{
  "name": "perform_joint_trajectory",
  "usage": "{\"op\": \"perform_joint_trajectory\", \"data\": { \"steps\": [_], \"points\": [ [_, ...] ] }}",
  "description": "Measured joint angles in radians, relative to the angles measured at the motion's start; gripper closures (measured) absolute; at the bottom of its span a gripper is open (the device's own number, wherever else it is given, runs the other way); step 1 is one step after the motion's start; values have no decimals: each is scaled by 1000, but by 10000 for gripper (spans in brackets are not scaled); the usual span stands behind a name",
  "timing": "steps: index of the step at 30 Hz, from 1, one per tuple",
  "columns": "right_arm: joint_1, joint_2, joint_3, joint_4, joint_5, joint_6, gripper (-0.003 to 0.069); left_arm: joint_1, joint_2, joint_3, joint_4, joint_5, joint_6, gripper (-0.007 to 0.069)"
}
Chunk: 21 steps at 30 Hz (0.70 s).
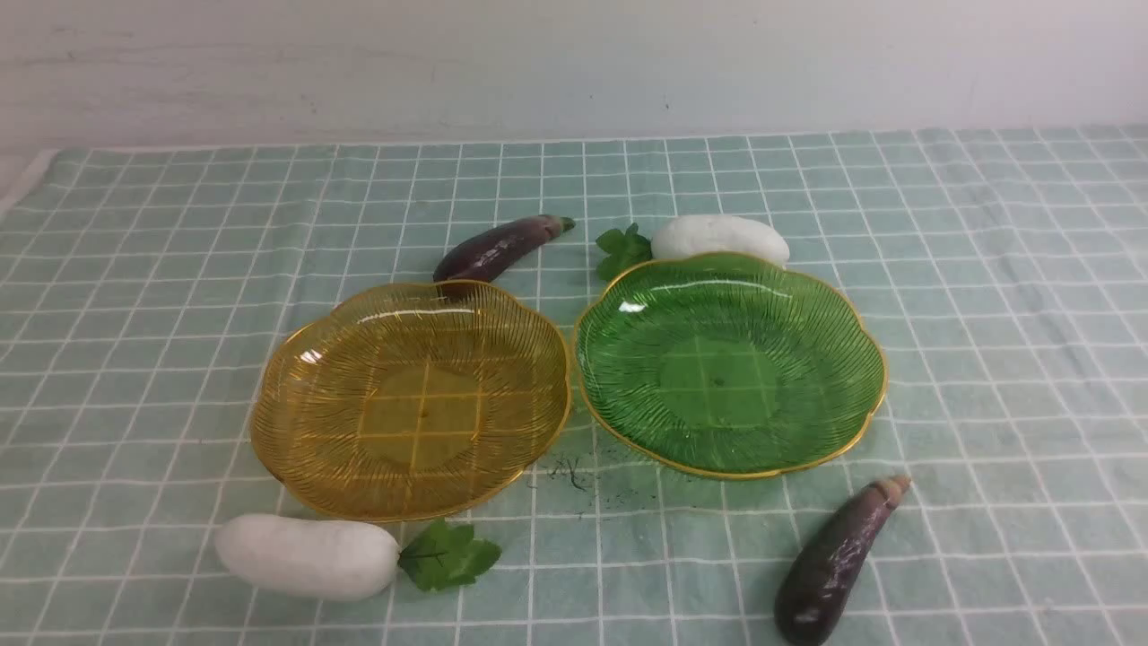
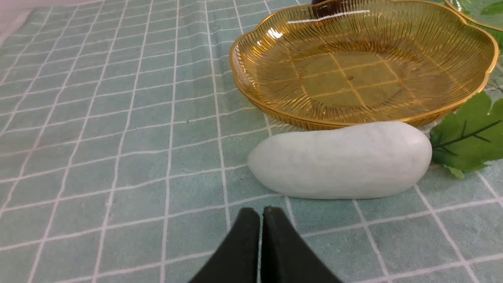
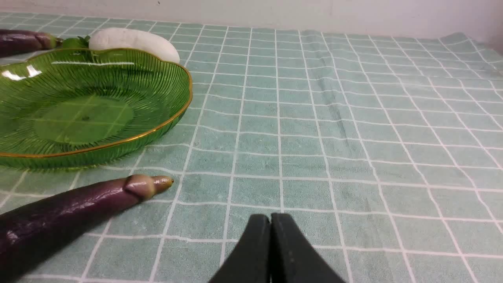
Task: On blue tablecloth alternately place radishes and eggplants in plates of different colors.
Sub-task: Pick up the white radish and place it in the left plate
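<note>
- Front view: amber ribbed plate [image 1: 411, 399] left-centre and green ribbed plate [image 1: 728, 363] right-centre sat empty on teal gridded tablecloth [image 1: 134, 269]; white oblong radishes [image 1: 305, 556] and purple eggplants [image 1: 830, 565] ringed them, presumably staged for sorting.
- Left wrist view: left hand [image 2: 261, 216], pinched together and empty, faced near radish [image 2: 342, 161].
- Right wrist view: right hand [image 3: 270, 222], likewise pinched and empty, beside near eggplant [image 3: 70, 212].

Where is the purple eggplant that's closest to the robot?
In the front view, the near eggplant lies on the blue tablecloth on the robot's right, just in front of the green plate, stem toward it.
</note>
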Motion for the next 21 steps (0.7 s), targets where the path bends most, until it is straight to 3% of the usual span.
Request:
{"op": "perform_joint_trajectory", "data": {
  "steps": [16, 20, 21],
  "points": [
    [0, 0, 0, 0, 0, 0, 673, 0, 0, 1, 17, -14, -6, 632],
    [0, 0, 0, 0, 0, 0, 673, 0, 0, 3, -76, -102, -93, 632],
    [0, 0, 0, 0, 0, 0, 673, 0, 0, 3, -149, -153, -151, 632]
  ]
}}
